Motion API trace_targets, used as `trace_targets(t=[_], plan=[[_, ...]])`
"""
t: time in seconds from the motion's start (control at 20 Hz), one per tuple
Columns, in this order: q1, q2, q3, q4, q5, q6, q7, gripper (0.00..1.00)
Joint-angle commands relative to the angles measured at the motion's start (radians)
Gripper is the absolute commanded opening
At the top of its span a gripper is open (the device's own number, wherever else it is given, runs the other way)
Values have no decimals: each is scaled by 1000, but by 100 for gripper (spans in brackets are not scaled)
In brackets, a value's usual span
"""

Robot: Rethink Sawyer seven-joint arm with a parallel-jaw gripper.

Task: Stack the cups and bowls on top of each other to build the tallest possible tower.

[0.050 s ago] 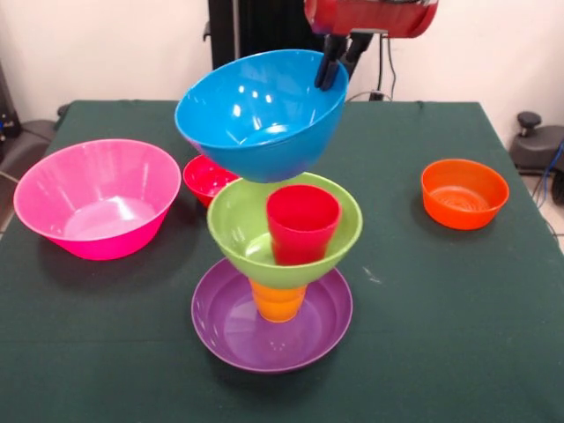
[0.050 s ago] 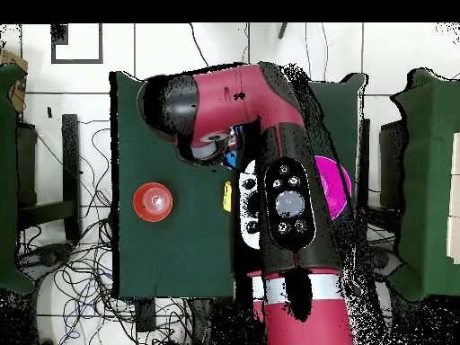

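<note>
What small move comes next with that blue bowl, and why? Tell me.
Probably move the blue bowl a little to the right in the front view, at about the same height: the fingers grip its rim, and it hangs tilted just above and a little left of the red cup in the lime green bowl.

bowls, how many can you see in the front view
6: pink bowl left, small red bowl behind the stack, blue bowl held aloft, green bowl, purple bowl at base, orange bowl right. Others may be hidden.

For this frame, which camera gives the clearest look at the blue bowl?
The front view. There the blue bowl shows whole, tilted, its rim pinched by the gripper above the red cup in the lime green bowl. Overhead, the arm hides all but a blue sliver.
</note>
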Motion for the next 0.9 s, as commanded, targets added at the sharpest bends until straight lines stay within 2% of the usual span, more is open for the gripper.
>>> trace_targets(t=[0.05,0.65,0.9], plan=[[31,36,11,-18,3,108,12,0],[31,115,-7,-85,-57,45,-8,0],[27,105,-13,-76,-55,42,-24,0]])
